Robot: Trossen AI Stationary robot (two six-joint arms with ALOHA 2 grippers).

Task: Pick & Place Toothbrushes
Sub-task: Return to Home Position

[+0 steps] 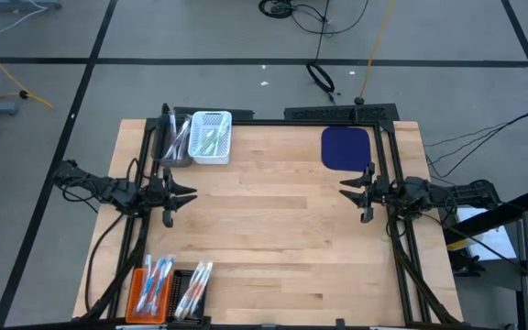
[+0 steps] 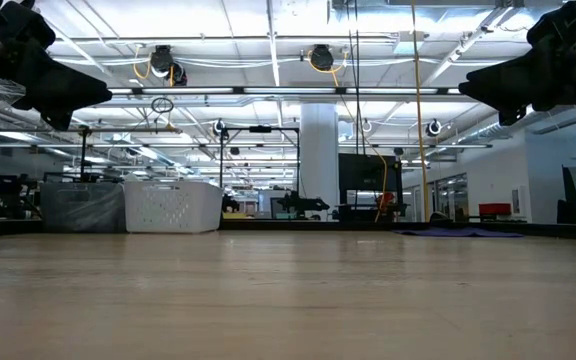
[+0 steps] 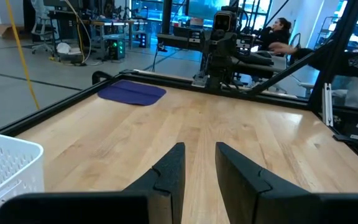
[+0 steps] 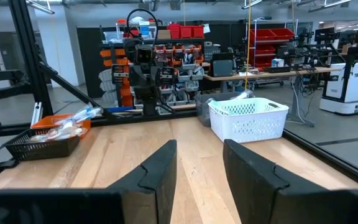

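Looking done: toothbrushes (image 1: 159,275) sit in gray bin (image 1: 177,161), white basket (image 1: 213,115), orange bin (image 1: 134,295) and black bin (image 1: 181,298); seemingly none loose on the table (image 1: 273,238). Left gripper (image 1: 189,193) and right gripper (image 1: 346,187) hover at opposite table edges, fingers spread, empty.

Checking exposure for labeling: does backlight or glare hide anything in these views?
Low view: ceiling lights backlight the left gripper and right gripper into black silhouettes. High view: even light on the table, toothbrushes plainly visible. Wrist views: no glare, open fingers dark but distinct.
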